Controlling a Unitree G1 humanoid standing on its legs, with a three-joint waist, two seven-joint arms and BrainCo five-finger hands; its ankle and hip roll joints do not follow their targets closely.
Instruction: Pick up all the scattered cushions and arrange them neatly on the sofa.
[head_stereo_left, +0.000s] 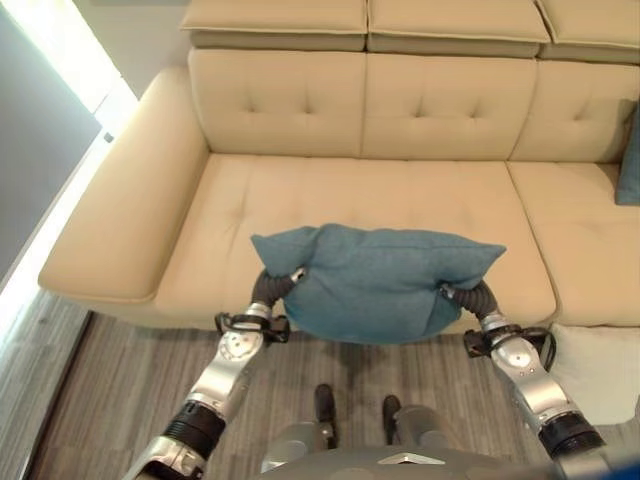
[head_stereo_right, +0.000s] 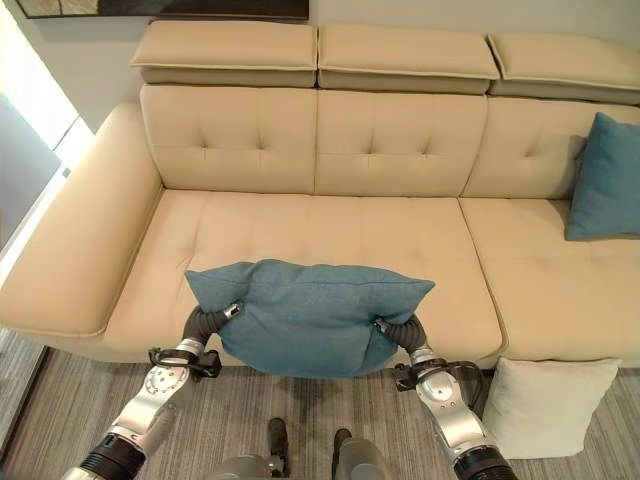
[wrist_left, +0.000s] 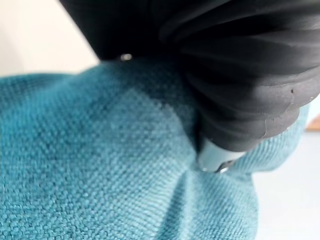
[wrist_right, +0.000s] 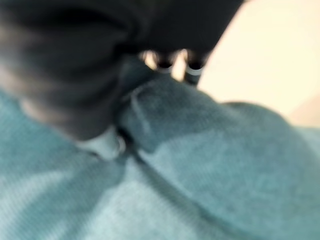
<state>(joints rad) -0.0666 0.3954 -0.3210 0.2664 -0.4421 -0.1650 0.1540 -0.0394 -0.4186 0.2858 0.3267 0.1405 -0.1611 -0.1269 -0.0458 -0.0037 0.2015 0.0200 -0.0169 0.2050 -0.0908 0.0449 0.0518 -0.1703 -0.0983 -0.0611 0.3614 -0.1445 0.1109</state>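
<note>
A teal cushion (head_stereo_right: 308, 317) hangs low in the centre of the frame, held off the sofa (head_stereo_right: 320, 235) before its front edge, corners dented. A second teal cushion (head_stereo_right: 608, 178) leans upright at right. A cream cushion (head_stereo_right: 550, 394) lies lower right.

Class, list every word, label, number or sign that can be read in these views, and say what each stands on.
None: no readable text stands on the held teal cushion, the sofa, the second teal cushion or the white cushion on the floor.
</note>
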